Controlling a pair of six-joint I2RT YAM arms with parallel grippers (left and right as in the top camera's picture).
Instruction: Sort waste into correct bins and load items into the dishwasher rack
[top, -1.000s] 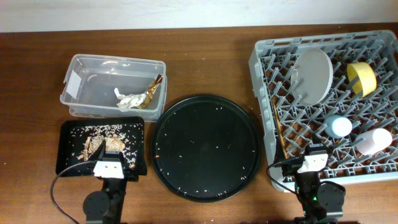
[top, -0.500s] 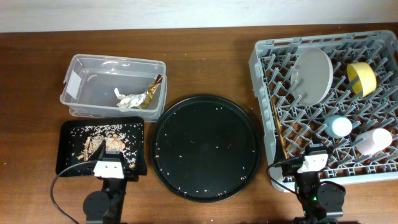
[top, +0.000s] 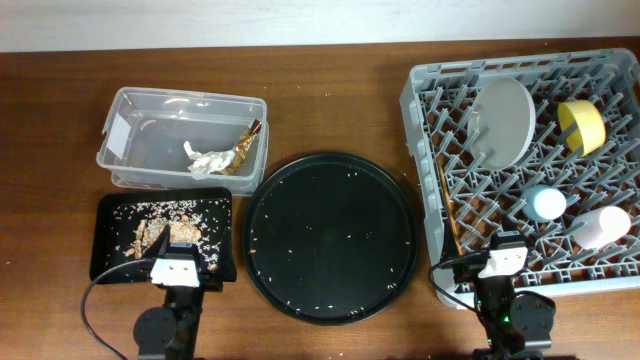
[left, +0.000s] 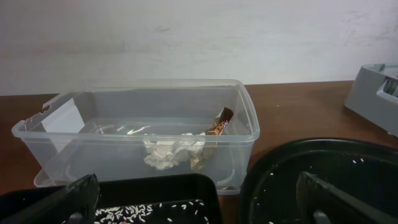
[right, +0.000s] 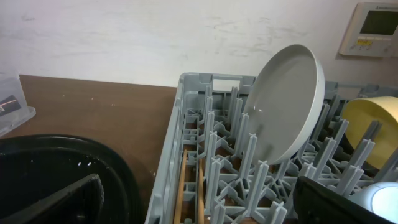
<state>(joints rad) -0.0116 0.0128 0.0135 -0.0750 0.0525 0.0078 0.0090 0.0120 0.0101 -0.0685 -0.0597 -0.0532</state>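
A: Where r the arms?
B: Both low, at the bottom edge of the top view. Left gripper (left: 198, 182) sits over the near end of the small black tray (top: 105, 250), jaws wide, holding nothing. Right gripper (right: 199, 183) is by the rack's (top: 420, 90) bottom left corner, jaws wide too.
A: Room to move?
B: Bare table (top: 330, 100) up top, btw the clear tub (top: 130, 110) and the rack. The round black tray (top: 330, 290) fills the middle, just beside the tub and the small tray.
A: Count pls.
B: In the rack: 1 grey plate (top: 502, 122) on its edge, 1 yellow bowl (top: 582, 125), 1 blue cup (top: 545, 203), 1 pink cup (top: 602, 226) and 2 chopsticks (top: 450, 210) along its left side. In the tub: 1 tissue (top: 207, 160), 1 foil wrapper (top: 245, 150). Food scraps (top: 155, 235) are in the small tray, and rice bits dot the round one.
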